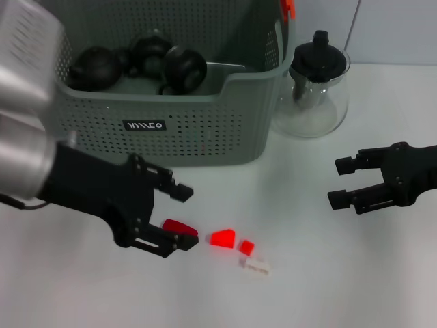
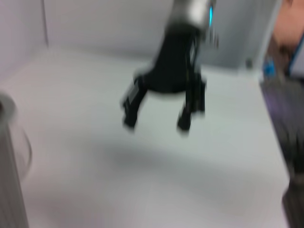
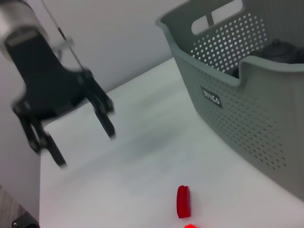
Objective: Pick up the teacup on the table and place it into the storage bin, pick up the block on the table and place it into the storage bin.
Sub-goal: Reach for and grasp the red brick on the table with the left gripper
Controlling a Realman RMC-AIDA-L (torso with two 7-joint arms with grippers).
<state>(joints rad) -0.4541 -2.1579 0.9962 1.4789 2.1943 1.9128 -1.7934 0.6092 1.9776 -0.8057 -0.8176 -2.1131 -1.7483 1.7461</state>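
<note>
In front of the bin, the open left gripper (image 1: 179, 220) high above the table may knock the dark red block (image 1: 179, 227) aside if lowered crooked.

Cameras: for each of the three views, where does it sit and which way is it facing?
Head view: on the robot's head, looking down at the table; shows the left gripper by a red block, the right gripper, and the storage bin.
Left wrist view: on the left arm, looking across the table at the right gripper.
Right wrist view: on the right arm, facing the left gripper, the storage bin and the red block.
Shared: the head and right wrist views both show the bin and block.
</note>
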